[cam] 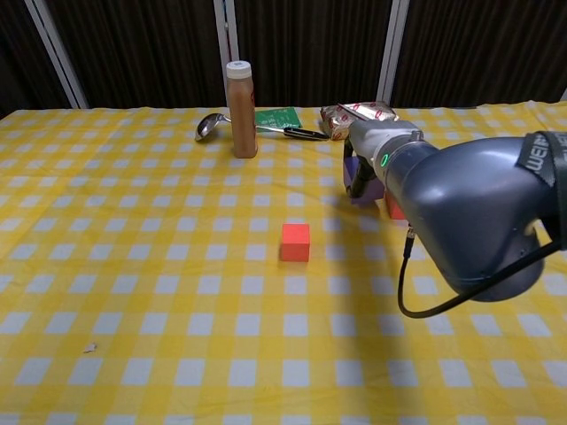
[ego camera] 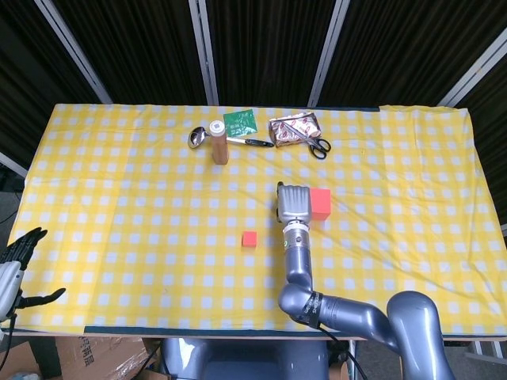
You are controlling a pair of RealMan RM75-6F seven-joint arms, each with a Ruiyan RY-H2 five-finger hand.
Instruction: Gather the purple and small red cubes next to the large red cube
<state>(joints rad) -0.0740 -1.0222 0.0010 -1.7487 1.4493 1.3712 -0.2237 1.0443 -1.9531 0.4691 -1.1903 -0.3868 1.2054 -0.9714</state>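
My right hand (cam: pixel 368 168) grasps the purple cube (cam: pixel 361 189) just beside the large red cube (ego camera: pixel 320 203); next I should release it; small red cube (cam: pixel 295 242) waits nearer me, to the left.
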